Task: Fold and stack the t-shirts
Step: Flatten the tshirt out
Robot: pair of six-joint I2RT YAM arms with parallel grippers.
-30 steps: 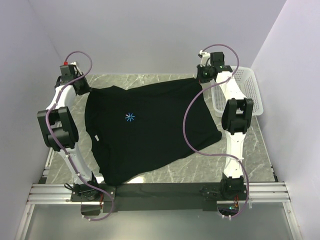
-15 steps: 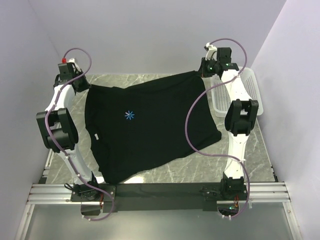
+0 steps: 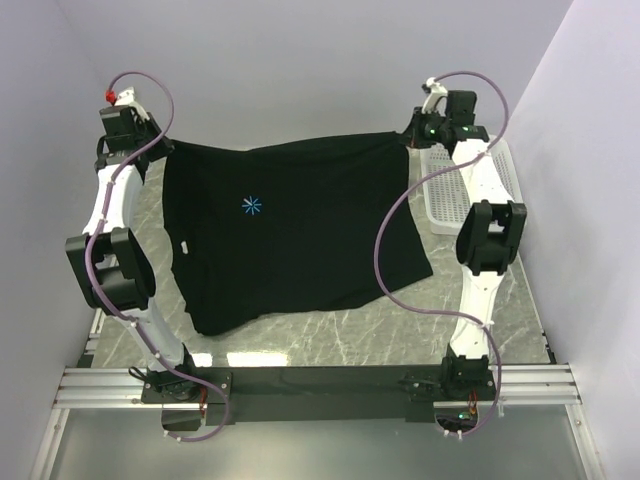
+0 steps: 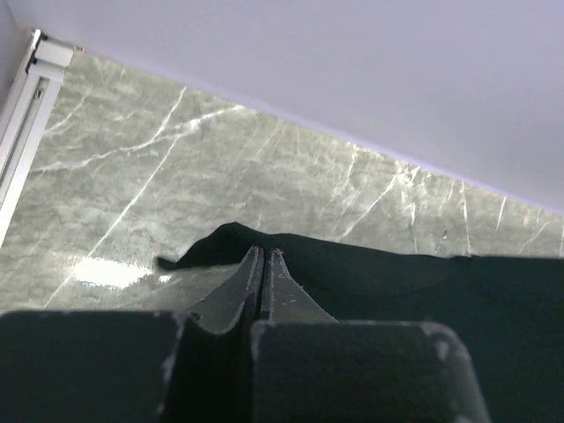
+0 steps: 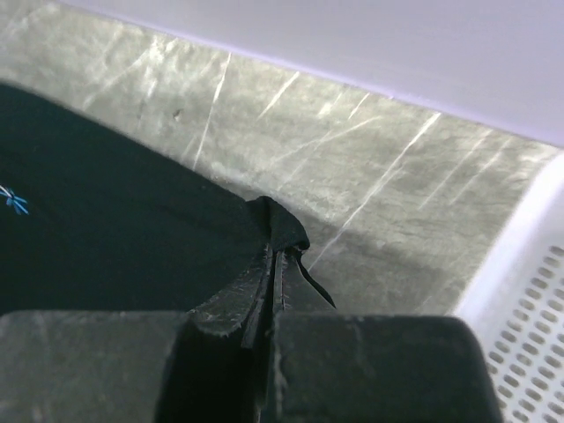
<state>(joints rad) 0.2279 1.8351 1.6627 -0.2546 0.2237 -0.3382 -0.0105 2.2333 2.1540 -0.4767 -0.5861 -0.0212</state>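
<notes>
A robotics lab: bare walls point(image 3: 300, 60) box in a table point(image 3: 350, 340), with robot arms point(image 3: 480, 230) on a metal rail point(image 3: 100, 385) along the bottom.

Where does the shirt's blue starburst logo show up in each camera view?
Top external: starburst logo left of centre, on the black t-shirt.
Left wrist: not in view; only plain black cloth shows.
Right wrist: logo partly cut off at the left edge.
Shared landmark: the grey marble table.
</notes>
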